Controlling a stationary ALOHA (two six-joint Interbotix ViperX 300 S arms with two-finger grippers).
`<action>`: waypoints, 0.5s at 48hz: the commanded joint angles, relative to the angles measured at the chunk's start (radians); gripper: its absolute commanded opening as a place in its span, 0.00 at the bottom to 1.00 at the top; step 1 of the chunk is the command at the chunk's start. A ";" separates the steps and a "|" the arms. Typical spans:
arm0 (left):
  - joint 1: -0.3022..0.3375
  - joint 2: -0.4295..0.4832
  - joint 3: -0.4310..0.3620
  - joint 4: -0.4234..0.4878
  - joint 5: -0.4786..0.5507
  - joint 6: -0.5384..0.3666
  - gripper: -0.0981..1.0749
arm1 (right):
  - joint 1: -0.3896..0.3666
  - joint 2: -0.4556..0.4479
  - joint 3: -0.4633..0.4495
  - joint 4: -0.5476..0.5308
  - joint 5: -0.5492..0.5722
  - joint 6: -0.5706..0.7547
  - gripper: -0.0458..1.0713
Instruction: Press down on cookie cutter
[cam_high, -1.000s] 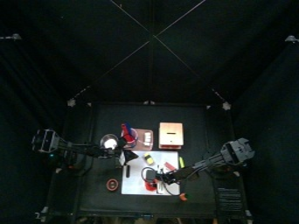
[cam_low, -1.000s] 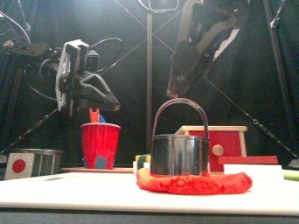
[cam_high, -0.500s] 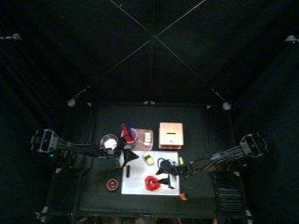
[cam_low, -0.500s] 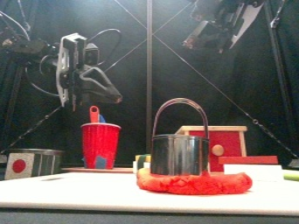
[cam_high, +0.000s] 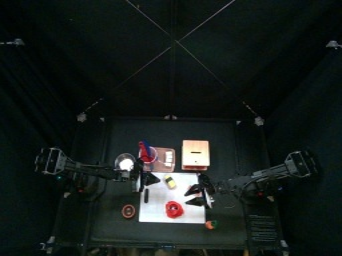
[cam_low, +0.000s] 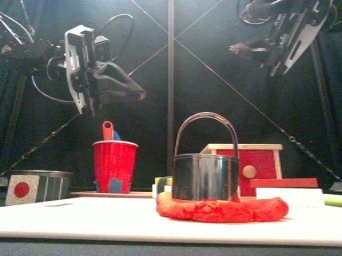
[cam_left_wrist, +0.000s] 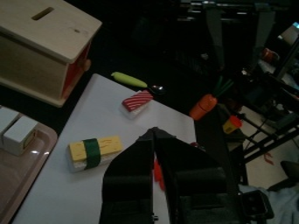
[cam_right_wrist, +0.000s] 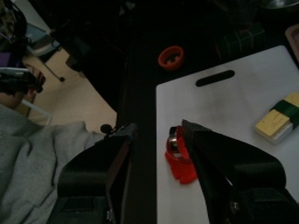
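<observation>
Cookie cutter (cam_low: 207, 172) stands upright, handle up, on red dough (cam_low: 222, 209) at the white board's (cam_low: 80, 213) front middle. Right gripper (cam_low: 249, 47) hangs high, up and to the cutter's right, jaws apart, the nearer arm. Left gripper (cam_low: 135, 92) is raised at left, jaws look pressed together.

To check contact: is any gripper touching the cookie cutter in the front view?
No, the cookie cutter stands alone on the red dough, with both arms raised well above.
</observation>
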 joint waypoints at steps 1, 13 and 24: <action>-0.002 -0.002 -0.017 0.003 -0.012 0.002 0.44 | -0.032 -0.048 0.052 0.003 -0.055 -0.003 0.78; -0.008 0.005 -0.017 0.002 -0.015 0.000 0.44 | -0.132 -0.107 0.094 -0.049 -0.083 -0.066 0.78; -0.023 0.009 -0.017 0.003 -0.020 0.002 0.44 | -0.176 -0.110 0.123 -0.023 -0.086 -0.156 0.78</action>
